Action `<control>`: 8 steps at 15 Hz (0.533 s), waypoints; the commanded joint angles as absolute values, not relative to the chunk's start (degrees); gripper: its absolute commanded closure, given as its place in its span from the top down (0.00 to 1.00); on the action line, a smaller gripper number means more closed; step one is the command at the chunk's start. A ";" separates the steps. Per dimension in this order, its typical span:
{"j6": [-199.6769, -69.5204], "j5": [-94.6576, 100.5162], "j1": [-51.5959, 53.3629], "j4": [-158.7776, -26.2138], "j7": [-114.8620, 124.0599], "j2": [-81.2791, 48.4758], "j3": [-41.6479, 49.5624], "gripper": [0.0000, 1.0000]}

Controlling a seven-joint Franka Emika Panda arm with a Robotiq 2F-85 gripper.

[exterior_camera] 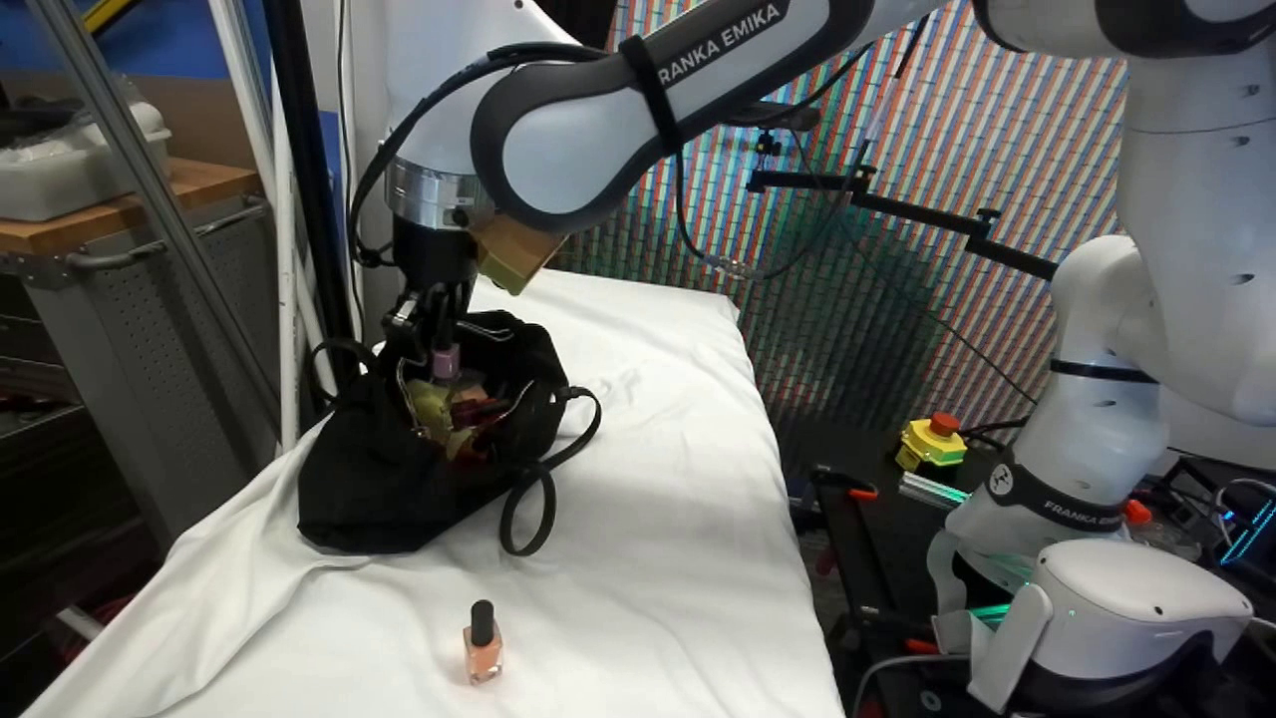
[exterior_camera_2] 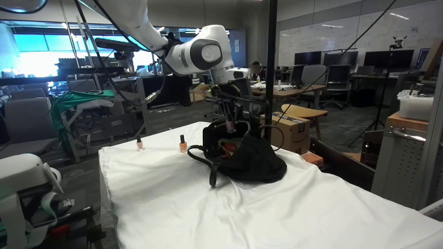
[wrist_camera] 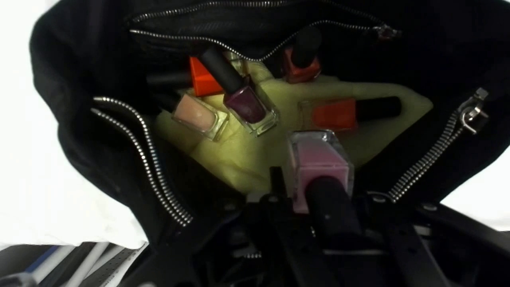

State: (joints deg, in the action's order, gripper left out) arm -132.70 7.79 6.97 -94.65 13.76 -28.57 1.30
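Gripper, foremost in the wrist view: black fingers releasing the cap of one pink polish bottle. Bottle suspended cap uppermost, body downward, at the open mouth of a black bag; whether its base lies below the rim cannot be told.

Bag: soft fabric, opened wide, placed on a white cloth; a strap is draped down its side.

Contents, bedded on yellow material: one dark purple bottle, its cap overlapping one bright orange bottle; one peach bottle, laid just beside the purple; one red-orange bottle, laid on its side; one dark red bottle, cap raised.

Outside the bag: one orange bottle, stood upright near it; one pale pink bottle, upright, farther off. Both are black-capped.

Also recorded, in an exterior view: one yellow box with a red button; one white headset.
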 commanded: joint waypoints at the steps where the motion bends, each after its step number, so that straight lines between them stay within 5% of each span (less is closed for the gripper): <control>1: -131.45 7.70 7.15 -88.84 14.33 -32.36 1.82 0.76; 4: -131.38 7.62 7.30 -87.98 14.74 -33.12 2.05 0.97; 8: -131.20 7.66 7.50 -90.26 14.86 -31.51 1.98 1.00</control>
State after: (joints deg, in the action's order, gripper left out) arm -132.32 7.79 6.96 -90.84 14.35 -31.98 1.78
